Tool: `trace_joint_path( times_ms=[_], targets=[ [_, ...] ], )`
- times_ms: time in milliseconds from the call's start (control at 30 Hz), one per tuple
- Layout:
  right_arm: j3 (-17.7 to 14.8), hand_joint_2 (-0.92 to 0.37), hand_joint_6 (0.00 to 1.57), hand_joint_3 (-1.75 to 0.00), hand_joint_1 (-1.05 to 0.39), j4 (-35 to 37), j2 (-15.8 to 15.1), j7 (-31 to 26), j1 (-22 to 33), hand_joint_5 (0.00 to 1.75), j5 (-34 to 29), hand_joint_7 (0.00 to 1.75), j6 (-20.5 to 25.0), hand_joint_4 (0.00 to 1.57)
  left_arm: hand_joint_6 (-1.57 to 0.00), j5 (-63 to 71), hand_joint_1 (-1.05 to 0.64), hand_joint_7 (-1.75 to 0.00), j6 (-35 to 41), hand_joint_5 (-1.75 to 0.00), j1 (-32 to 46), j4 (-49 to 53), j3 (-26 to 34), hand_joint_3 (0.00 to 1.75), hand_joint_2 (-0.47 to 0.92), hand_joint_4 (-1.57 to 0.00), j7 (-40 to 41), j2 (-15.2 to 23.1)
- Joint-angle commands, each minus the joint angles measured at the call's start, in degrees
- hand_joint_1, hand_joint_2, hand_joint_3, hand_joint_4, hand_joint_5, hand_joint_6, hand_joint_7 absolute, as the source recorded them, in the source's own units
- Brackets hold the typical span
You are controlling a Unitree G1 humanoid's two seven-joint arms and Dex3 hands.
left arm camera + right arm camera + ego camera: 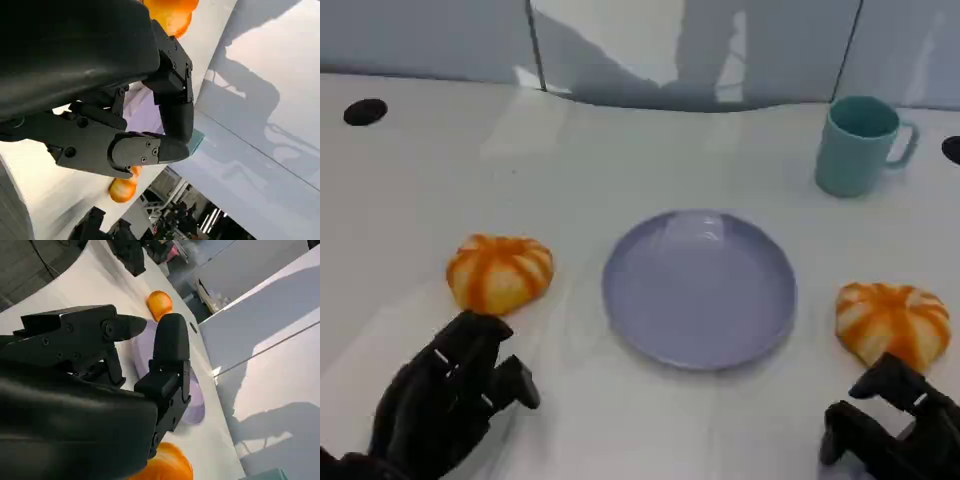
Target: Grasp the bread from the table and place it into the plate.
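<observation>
Left of the plate (699, 288) sat one bread (500, 271), untouched; my left hand (445, 400) hovered near, fingers (515, 385) apart and empty. I judged it soft, light, best cupped across its dome.

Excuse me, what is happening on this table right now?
A humanoid robot is about to put bread on a plate. Two orange striped bread rolls lie on the white table, the left roll and the right roll, with the empty lavender plate between them. The left hand and the right hand each sit just short of the nearer roll, holding nothing. A teal mug stands behind the plate.
</observation>
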Motion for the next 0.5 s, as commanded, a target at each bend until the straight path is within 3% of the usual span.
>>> trace_joint_path(
  times_ms=[33,500],
  targets=[
    [-0.4,-0.92,0.63,-0.21,-0.65,-0.8,-1.0,-0.2,0.3,1.62,0.2,1.44,0.0,0.73,-0.49,-0.3,-0.48,-1.39,0.1,-1.75,-0.6,0.8,0.5,0.3,0.92,-0.66,-0.3,1.1],
    [-0.5,-0.92,0.66,-0.2,-0.65,0.3,-0.6,0.0,-0.2,1.61,0.0,1.39,-1.3,0.76,-0.48,-0.6,-0.47,-1.35,0.8,-1.75,-0.6,0.8,0.7,0.3,0.92,-0.65,-0.2,1.0]
  ],
)
